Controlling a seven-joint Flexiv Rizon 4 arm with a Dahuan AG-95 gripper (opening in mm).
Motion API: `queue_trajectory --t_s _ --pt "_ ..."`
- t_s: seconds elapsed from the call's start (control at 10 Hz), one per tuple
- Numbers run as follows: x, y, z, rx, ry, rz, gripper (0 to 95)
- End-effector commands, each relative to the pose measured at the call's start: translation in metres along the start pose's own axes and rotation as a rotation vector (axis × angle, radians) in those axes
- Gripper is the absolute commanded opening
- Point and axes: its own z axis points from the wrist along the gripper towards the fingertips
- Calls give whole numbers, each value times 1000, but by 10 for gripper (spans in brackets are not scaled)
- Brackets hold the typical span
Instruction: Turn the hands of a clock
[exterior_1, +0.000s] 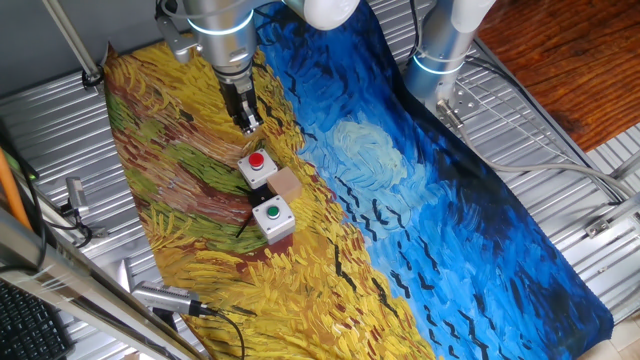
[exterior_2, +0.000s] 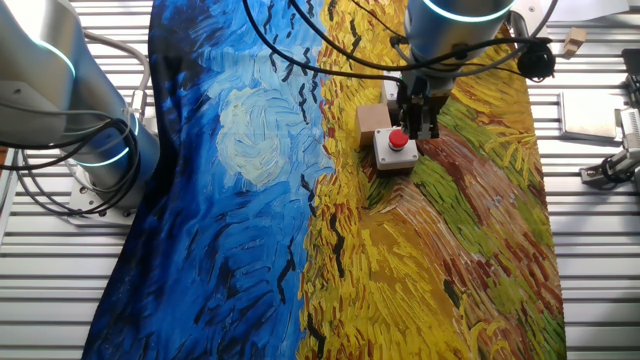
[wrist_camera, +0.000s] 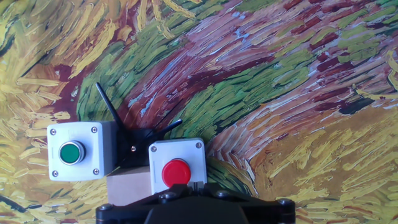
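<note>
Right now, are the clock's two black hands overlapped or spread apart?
Spread apart: in the hand view the long hand points up-left, the short hand right, meeting between the green button box and red button box.

Two thin black clock hands (wrist_camera: 115, 121) splay upward from a hub between two grey button boxes.

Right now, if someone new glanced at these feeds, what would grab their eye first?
The painted cloth covering the table, swirling blue on one side and yellow wheat-field strokes on the other. On the yellow part sit two grey button boxes, the red button box and the green button box, with a tan block and thin black clock hands between them. The gripper hangs just above the red one.
</note>
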Motion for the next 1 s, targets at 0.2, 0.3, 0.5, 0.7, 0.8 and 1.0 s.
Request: queue_trajectory --t_s 0.2,0.3,0.5,0.7,0.8,1.0 --pt "0 0 0 1 0 1 0" --pt "0 0 0 1 1 0 0" --pt "0 0 0 1 1 -22 0" --pt "0 0 0 1 1 -94 0" --pt "0 0 0 7 4 -108 0" --pt "0 0 0 2 0 -148 0"
